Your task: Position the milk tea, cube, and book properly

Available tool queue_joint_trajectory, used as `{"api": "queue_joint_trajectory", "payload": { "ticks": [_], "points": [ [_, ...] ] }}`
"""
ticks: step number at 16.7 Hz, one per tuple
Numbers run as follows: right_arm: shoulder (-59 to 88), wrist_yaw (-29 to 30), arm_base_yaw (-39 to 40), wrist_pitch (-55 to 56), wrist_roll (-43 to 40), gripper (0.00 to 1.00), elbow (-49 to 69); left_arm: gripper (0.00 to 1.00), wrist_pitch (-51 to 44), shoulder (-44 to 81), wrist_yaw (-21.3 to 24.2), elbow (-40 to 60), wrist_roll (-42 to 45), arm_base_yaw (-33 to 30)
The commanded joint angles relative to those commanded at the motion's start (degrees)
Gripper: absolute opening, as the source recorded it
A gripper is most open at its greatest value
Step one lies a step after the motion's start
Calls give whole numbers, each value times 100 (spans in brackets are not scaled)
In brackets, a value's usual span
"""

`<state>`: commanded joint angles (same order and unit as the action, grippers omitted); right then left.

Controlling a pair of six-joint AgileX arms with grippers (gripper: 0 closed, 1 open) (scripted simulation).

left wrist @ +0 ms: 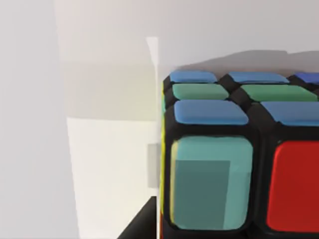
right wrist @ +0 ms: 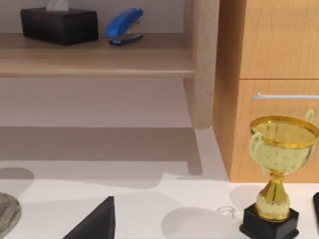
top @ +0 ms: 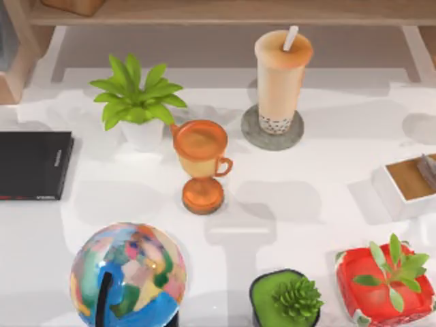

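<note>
The milk tea (top: 283, 78), a tall clear cup with dark pearls and a white straw, stands upright on a grey coaster (top: 272, 131) at the table's back centre. The cube (left wrist: 239, 159), with blue, green, teal and red tiles in a black frame, sits very close in the left wrist view on a white surface. A dark edge of my left gripper (left wrist: 142, 225) shows beside it. My right gripper (right wrist: 204, 229) is open and low over the table, with nothing between its fingers, facing the shelf; the coaster's edge (right wrist: 6, 214) lies to one side. The book is at the left of the table.
An orange goblet (top: 201, 163) stands mid-table, a potted plant (top: 136, 102) behind it, and a thin black book (top: 34, 165) lies at the left. A globe (top: 128, 276), green succulent (top: 289, 300) and red pot (top: 385, 283) line the front. A white box (top: 405, 184) sits right. A gold trophy (right wrist: 276, 169) stands by the cabinet.
</note>
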<state>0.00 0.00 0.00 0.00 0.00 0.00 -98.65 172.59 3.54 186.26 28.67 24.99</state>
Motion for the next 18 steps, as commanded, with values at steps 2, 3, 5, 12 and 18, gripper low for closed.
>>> {"api": "queue_joint_trajectory", "payload": {
  "ticks": [2,3,5,12,18],
  "points": [
    [0,0,0,0,0,100,0,10,0,0,0,0,0,0],
    [0,0,0,0,0,100,0,2,0,0,0,0,0,0],
    [0,0,0,0,0,100,0,0,0,0,0,0,0,0],
    [0,0,0,0,0,100,0,0,1,-4,0,-4,8,15],
    [0,0,0,0,0,100,0,0,349,-635,-12,-897,3,11]
  ]
}}
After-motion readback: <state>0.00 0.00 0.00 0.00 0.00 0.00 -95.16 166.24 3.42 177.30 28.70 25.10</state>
